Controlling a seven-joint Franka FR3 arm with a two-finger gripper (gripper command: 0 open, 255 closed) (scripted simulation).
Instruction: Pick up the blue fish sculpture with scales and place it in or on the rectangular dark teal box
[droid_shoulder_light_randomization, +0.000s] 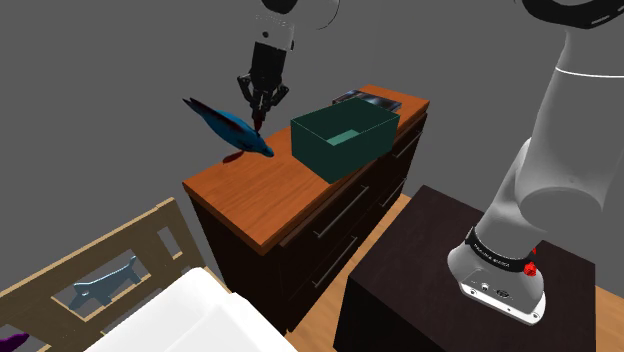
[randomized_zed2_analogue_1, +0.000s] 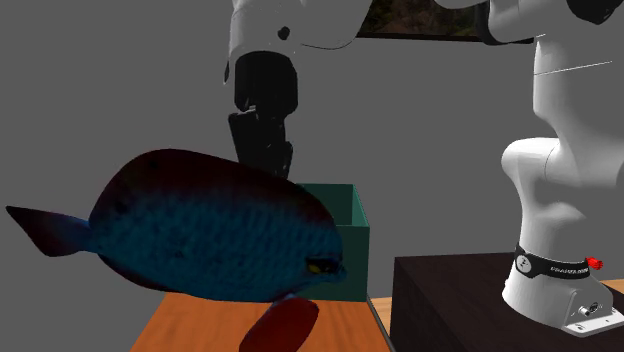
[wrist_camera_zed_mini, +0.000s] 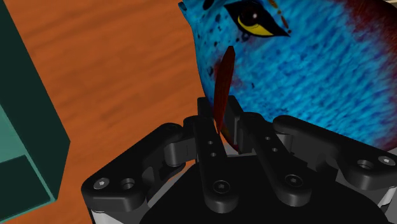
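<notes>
The dark stand sits nearest in the shoulder view, and the wood-topped dresser lies beyond it. Over the dresser's top, toward its edge at the shoulder view's left, the blue fish tilts head down with its tail raised. The gripper reaches it from above, its jaws nearly closed and pinching a thin dark-red fin on the fish's side. I cannot tell whether the fish touches the top. Farther along, near the fish, stands the open dark teal box.
</notes>
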